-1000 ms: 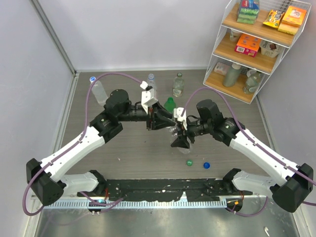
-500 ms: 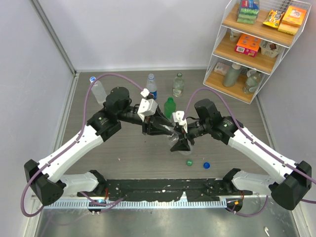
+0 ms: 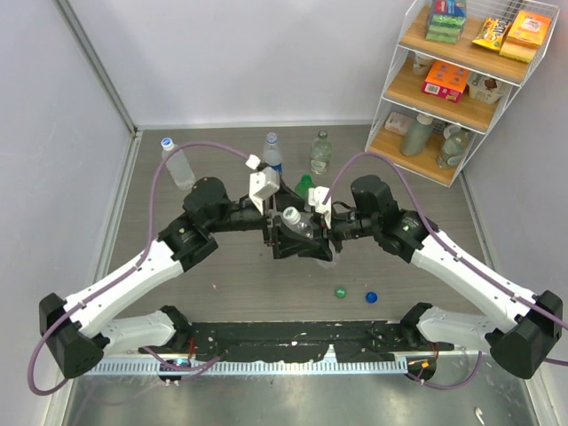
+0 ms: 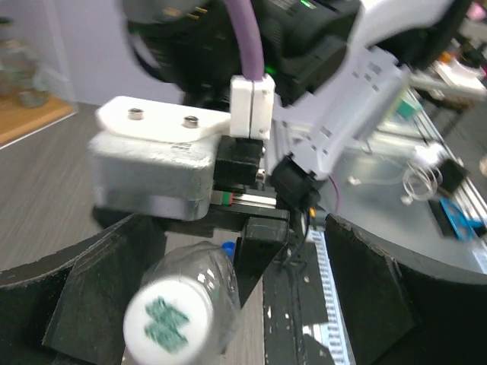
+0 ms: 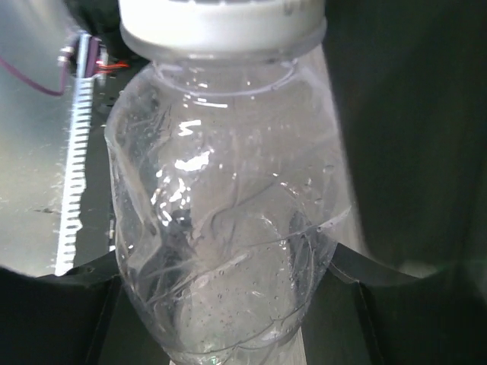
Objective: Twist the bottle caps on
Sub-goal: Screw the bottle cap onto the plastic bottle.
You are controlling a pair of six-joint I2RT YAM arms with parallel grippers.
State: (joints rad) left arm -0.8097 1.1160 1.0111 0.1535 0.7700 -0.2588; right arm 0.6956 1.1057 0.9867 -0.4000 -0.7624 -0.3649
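A plain clear bottle (image 5: 228, 228) is held in the air between the arms, with my right gripper (image 5: 228, 338) shut on its crumpled body. A white cap (image 4: 167, 323) with a green mark sits on its neck (image 3: 291, 216). Around that cap my left gripper (image 4: 240, 319) is open wide, its fingers (image 4: 373, 296) apart from the cap. A green cap (image 3: 339, 291) and a blue cap (image 3: 371, 297) lie loose on the table in front. Behind the grippers stand the green bottle (image 3: 304, 186) and the blue-labelled bottle (image 3: 272, 153).
Another clear bottle (image 3: 320, 153) stands at the back, and one with a blue top (image 3: 177, 162) at the far left. A wire shelf rack (image 3: 461, 80) with snacks fills the back right corner. The arms' black base rail (image 3: 293, 337) runs along the near edge.
My left gripper, shut around the bottle's top before, has opened wide, and the white cap now shows on the neck. The right gripper still grips the bottle.
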